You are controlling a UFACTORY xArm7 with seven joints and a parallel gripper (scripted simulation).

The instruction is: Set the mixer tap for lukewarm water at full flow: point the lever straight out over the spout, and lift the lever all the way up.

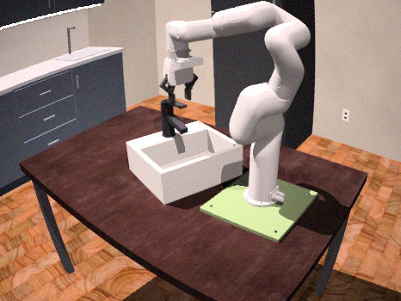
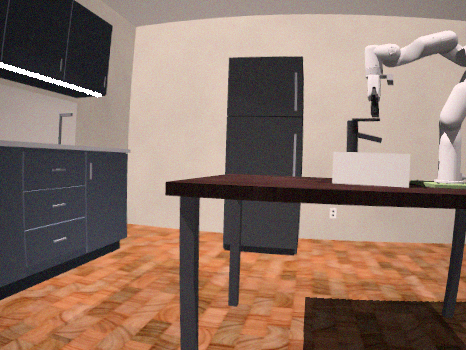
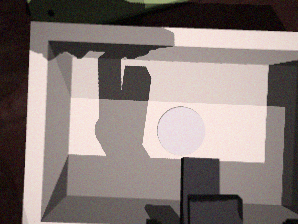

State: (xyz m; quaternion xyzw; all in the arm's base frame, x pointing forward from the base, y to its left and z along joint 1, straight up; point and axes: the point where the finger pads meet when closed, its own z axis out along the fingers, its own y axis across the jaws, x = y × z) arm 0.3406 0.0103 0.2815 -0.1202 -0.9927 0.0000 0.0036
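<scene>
Your arm (image 1: 275, 90) rises from its green base plate (image 1: 224, 211) on the dark table (image 1: 86, 172), folds back at the elbow and reaches out level over the white sink (image 1: 172, 181); the wrist turns straight down; the gripper (image 1: 179, 89) hangs just above the black tap (image 1: 169, 120), fingers apart and holding nothing. The tap stands at the sink's rear rim; its spout (image 1: 178, 125) juts out over the basin; the lever (image 1: 177, 103) lies low on top of the tap body, right under the fingertips, and whether they touch it you cannot tell. From the side, the gripper (image 2: 374, 107) comes down to the lever's (image 2: 364, 120) outer end. The wrist view looks down into the basin, with the pale drain (image 3: 181, 130) near centre and the spout (image 3: 201, 177) at the lower edge.
</scene>
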